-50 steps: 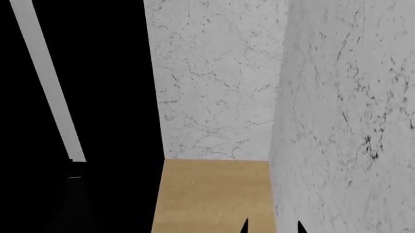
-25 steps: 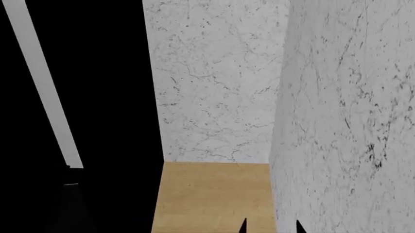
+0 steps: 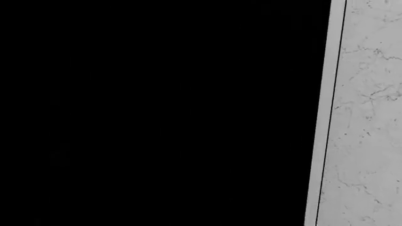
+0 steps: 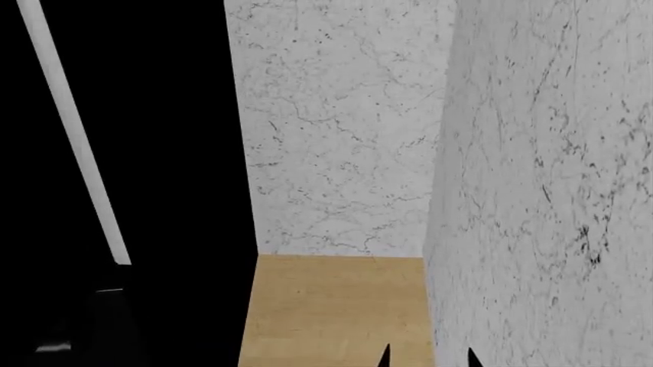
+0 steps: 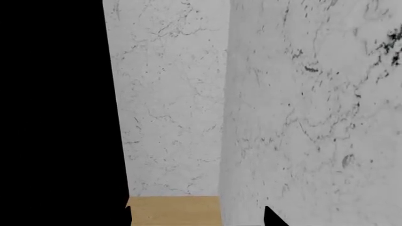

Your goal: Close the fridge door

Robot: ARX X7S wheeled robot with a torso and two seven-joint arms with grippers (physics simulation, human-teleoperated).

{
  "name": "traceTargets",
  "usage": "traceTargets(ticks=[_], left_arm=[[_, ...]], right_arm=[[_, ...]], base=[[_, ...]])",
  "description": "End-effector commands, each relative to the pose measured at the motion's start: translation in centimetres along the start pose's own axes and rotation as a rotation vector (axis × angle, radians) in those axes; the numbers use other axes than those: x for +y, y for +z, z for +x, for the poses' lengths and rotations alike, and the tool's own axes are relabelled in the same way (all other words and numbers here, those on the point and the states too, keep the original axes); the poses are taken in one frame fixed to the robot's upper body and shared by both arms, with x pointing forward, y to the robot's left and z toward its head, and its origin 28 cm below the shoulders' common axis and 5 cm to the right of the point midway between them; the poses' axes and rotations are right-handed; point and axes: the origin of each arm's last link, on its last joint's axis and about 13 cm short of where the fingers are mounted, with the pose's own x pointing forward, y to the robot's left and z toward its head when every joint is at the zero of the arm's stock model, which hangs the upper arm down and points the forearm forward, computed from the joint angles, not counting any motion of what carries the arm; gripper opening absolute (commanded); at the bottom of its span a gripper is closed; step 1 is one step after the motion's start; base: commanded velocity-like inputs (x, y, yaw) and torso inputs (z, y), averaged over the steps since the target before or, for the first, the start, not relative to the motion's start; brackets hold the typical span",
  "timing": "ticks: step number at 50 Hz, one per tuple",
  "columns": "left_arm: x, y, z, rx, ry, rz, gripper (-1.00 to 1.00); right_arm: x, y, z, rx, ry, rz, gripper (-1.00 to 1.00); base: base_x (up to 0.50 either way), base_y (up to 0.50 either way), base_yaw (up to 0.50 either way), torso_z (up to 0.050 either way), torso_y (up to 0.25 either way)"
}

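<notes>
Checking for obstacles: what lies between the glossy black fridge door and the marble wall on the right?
In the head view, only bare tan wooden floor lies between the glossy black fridge door and the white marble side wall.

**Much of the scene lost to black**

The fridge door (image 4: 153,153) runs off the head view's top, bottom and left edges; its handle can't be made out. Only two fingertips (image 4: 386,356) of the right gripper (image 4: 429,358) poke in; the left gripper is nowhere visible.
</notes>
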Motion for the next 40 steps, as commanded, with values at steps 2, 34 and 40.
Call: traceTargets(ticks=[2, 34, 40], left_arm=[[3.4, 4.4, 4.0, -0.116, 0.223, 0.071, 1.0], [-0.9, 16.9, 13.1, -0.312, 0.334, 0.101, 1.0], [-0.9, 17.3, 12.8, -0.327, 0.334, 0.077, 1.0]], right_arm=[[-0.2, -0.2, -0.2, -0.002, -0.003, 0.007, 1.0], [-0.3, -0.3, -0.8, -0.014, 0.008, 0.018, 1.0], [-0.3, -0.3, -0.8, -0.014, 0.003, 0.021, 1.0]], base=[[0.0, 0.0, 0.0, 0.0, 0.0], [0.0, 0.0, 0.0, 0.0, -0.002], [0.0, 0.0, 0.0, 0.03, -0.157]])
